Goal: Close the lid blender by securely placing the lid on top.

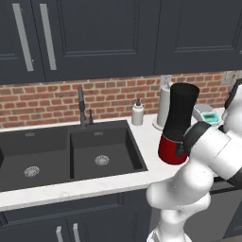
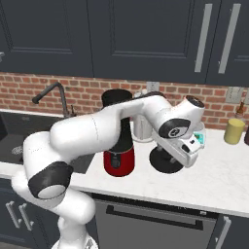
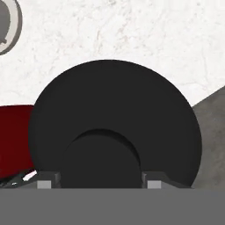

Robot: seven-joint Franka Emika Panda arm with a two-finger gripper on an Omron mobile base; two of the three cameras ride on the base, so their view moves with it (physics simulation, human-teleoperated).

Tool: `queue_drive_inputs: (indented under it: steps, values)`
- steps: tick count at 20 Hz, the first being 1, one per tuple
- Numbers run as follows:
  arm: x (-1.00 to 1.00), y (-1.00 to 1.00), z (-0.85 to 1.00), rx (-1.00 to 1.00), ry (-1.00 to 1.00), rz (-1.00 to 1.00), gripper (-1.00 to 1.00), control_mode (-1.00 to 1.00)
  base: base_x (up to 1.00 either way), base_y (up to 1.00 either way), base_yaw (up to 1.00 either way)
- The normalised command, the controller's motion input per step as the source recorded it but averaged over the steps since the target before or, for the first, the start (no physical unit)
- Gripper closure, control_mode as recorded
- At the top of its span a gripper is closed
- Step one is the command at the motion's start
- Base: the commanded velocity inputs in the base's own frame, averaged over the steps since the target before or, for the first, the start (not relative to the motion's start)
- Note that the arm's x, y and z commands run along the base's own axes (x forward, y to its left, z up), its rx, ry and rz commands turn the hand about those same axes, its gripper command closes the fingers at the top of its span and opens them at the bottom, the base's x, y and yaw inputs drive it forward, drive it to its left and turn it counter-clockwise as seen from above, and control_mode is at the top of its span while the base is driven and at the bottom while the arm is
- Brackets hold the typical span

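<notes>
The fingers [image 3: 101, 181] are closed on the raised knob of the lid [image 3: 115, 118], which sits low over the white table [image 3: 145, 39], whether lifted I cannot tell. The blender [image 2: 118, 133] stands at about nine o'clock from them, jar upright; the lid must rise above its top and travel that way.

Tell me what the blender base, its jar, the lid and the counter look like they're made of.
Blender base: glossy red plastic or enamel, judging by its highlights. Its jar: opaque matte black, probably plastic. Lid: matte black plastic or rubber, with no shine. Counter: white stone, perhaps marble or quartz, with faint grey veining.
</notes>
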Motion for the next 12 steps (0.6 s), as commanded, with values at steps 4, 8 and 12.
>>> queue_drive_inputs:
  steps: [4, 8, 12]
  values:
    - [-0.43, 0.61, 1.0, -0.17, -0.11, 0.04, 1.0, -1.0, 0.0, 0.0, 0.0]
    - [0.0, 0.92, 1.0, -0.16, 0.0, 0.05, 1.0, -1.0, 0.0, 0.0, 0.0]
    - [0.0, 0.76, 1.0, -0.15, 0.0, 0.05, 1.0, -1.0, 0.0, 0.0, 0.0]
